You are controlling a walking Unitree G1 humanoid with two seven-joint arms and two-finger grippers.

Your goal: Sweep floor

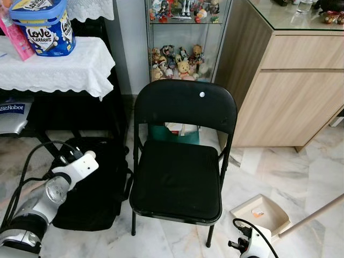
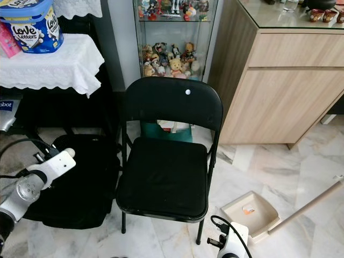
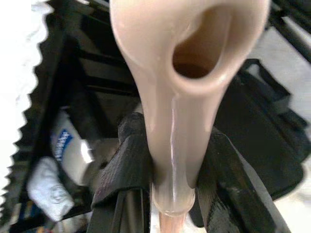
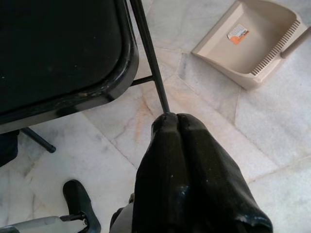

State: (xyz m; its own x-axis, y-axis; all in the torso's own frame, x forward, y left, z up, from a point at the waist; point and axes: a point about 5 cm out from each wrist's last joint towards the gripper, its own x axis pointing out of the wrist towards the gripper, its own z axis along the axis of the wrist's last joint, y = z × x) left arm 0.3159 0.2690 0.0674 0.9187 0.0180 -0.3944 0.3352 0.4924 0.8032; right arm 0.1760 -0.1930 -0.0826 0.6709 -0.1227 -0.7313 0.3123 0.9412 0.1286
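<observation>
My left gripper is shut on a beige broom handle, just below the hanging hole at its end. The left arm reaches forward at the left, in front of a black bag. A beige dustpan lies on the marble floor to the right of the chair, with its long handle slanting up to the right. My right gripper hovers low over the floor by the chair's front right leg; it is shut and holds nothing. The right wrist sits at the bottom edge.
A black folding chair stands straight ahead. Left of it a table with a white cloth carries a blue tub. A glass cabinet of figurines stands behind, and a wooden cabinet at the right.
</observation>
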